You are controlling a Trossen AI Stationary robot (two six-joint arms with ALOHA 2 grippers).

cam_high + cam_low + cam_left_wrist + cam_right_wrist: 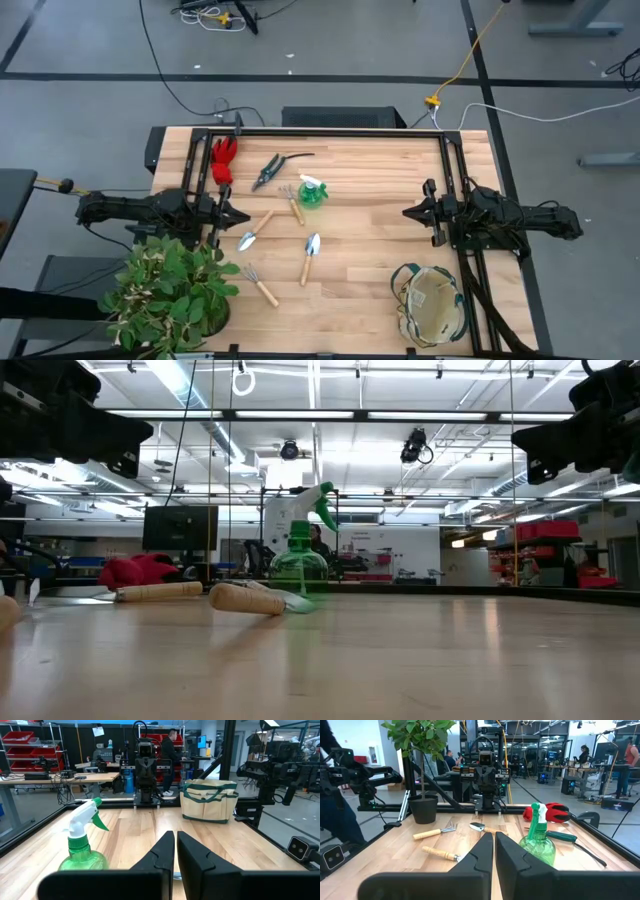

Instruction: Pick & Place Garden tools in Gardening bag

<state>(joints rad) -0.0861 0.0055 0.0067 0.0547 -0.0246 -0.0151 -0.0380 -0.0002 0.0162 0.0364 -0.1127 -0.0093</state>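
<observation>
step: nothing picked yet, both my arms parked at the table's sides
left gripper: fingers pressed together, empty
right gripper: same (closed on nothing)
garden tools: scattered mid-table
gardening bag: near-right corner, empty
next: open, reach for a trowel

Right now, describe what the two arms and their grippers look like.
Both arms are dark, nearly black, built from chunky jointed segments. The left gripper and right gripper each end in two flat, angular black fingers tapering to a point. Dark cables trail under the right arm. No markings show.
</observation>
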